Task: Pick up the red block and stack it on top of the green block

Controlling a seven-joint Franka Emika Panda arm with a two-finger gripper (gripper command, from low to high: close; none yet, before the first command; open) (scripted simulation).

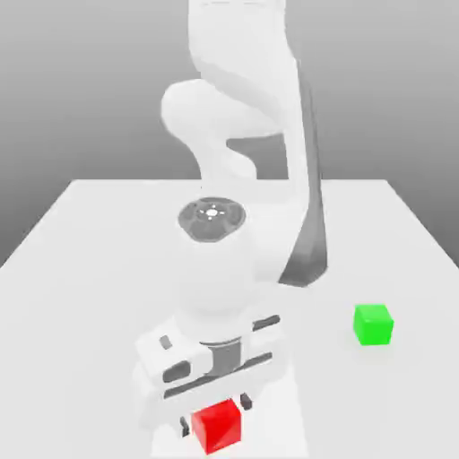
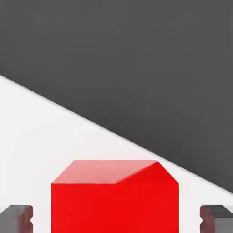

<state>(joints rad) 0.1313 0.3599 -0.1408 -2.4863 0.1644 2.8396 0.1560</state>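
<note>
The red block (image 1: 217,425) rests on the white table near the front edge, at the foot of the exterior view. My gripper (image 1: 215,414) has come straight down over it. Its dark fingers (image 1: 244,401) stand clear of two opposite sides of the cube, so it is still open around the block. In the hand view the red block (image 2: 114,200) looms large between the fingertips (image 2: 18,219), with my gripper (image 2: 116,219) centred on it. The green block (image 1: 373,324) stands alone on the table toward the exterior view's right, well apart from the hand.
The white table (image 1: 90,269) stretches back behind the arm. Its front edge (image 2: 113,132) runs close past the red block in the hand view, with dark floor beyond. The arm's own links (image 1: 260,179) rise over the table's middle.
</note>
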